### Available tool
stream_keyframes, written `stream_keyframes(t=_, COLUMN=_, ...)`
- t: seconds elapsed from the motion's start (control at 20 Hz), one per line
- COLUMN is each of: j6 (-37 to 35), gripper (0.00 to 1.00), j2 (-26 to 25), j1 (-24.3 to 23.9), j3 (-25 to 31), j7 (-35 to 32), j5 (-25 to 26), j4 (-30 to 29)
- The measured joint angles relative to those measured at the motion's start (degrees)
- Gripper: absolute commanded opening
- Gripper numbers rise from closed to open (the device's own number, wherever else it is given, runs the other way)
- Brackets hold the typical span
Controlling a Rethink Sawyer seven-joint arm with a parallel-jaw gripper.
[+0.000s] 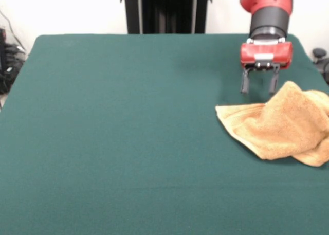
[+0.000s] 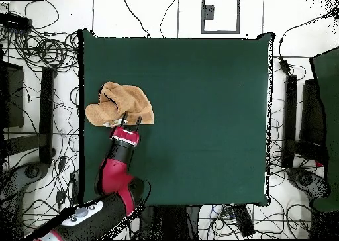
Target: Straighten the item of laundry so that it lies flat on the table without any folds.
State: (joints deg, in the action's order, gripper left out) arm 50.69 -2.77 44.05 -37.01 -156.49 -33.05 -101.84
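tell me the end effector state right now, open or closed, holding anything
End effector: open, holding nothing; its fingers are spread just behind the crumpled towel on the table.

Tangled black cables (image 2: 46, 49) – black stands (image 2: 46, 112) beside

one towel (image 1: 281, 123), one table (image 1: 113, 142), one robot arm (image 2: 114, 179), one gripper (image 1: 259, 86)

Setting: a robotics laboratory. Indicators: a red and black robot arm (image 2: 116, 175) carries the claw (image 1: 259, 85) over a table (image 2: 198, 119) covered in green cloth. Loose cables (image 2: 43, 49) lie tangled on the pale floor on every side of the claw, beyond the table edges.
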Motion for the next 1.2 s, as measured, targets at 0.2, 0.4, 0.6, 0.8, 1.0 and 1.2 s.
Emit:
stream_keyframes(t=0.2, j6=0.0, gripper=1.0, j2=0.0, j1=1.9, j3=-2.0, j7=0.0, j5=-5.3, j4=-1.6)
stream_keyframes(t=0.4, j6=0.1, gripper=1.0, j2=0.0, j1=2.1, j3=-3.5, j7=0.0, j5=-5.1, j4=-2.3)
stream_keyframes(t=0.6, j6=0.7, gripper=1.0, j2=0.1, j1=0.2, j3=-3.9, j7=0.0, j5=-0.9, j4=-1.7)
stream_keyframes(t=0.8, j6=0.8, gripper=1.0, j2=1.5, j1=-4.4, j3=-2.4, j7=0.0, j5=8.1, j4=0.1)
stream_keyframes(t=1.0, j6=0.8, gripper=1.0, j2=5.0, j1=-10.4, j3=2.4, j7=0.0, j5=17.1, j4=1.6)
stream_keyframes(t=1.2, j6=0.8, gripper=1.0, j2=8.9, j1=-15.8, j3=8.5, j7=0.0, j5=21.4, j4=2.6)
